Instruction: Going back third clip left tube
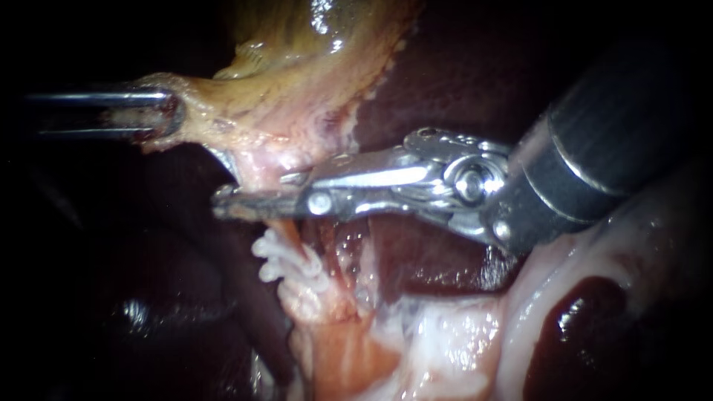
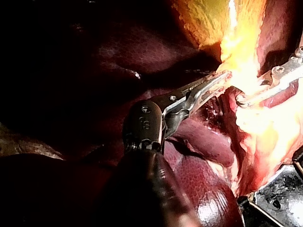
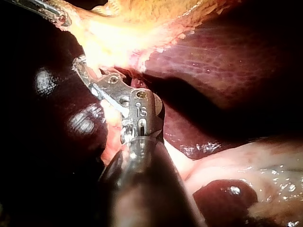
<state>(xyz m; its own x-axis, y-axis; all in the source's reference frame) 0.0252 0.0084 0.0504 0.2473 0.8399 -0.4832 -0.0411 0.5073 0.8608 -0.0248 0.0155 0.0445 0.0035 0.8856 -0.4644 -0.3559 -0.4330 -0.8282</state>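
Right, the white clips [image 1: 286, 260] sit in a tight cluster on the left tube [image 1: 291, 232], low in the middle of the endoscope view, glossy and knobbly at their ends. How many are stacked there I cannot tell. They lie across the tube, slanting down toward the right. The tube itself is a thin orange-pink strand. Its long axis runs from under the right instrument [image 1: 226, 186] down and slightly right into pale tissue. A second tube [image 1: 332, 256] lies just beside it on the right.

The right instrument comes in from the upper right and points left, almost level, just above the clips. Its jaws stand apart, gripping nothing, with pink tissue lying between them. The right wrist view [image 3: 90, 75] shows the same gap.

Over on the left, the left instrument [image 1: 160, 115] is clamped on the yellowish edge of the gallbladder [image 1: 297, 59], confirmed from its own wrist camera [image 2: 215, 85]. Dark liver [image 1: 445, 82] sits behind.
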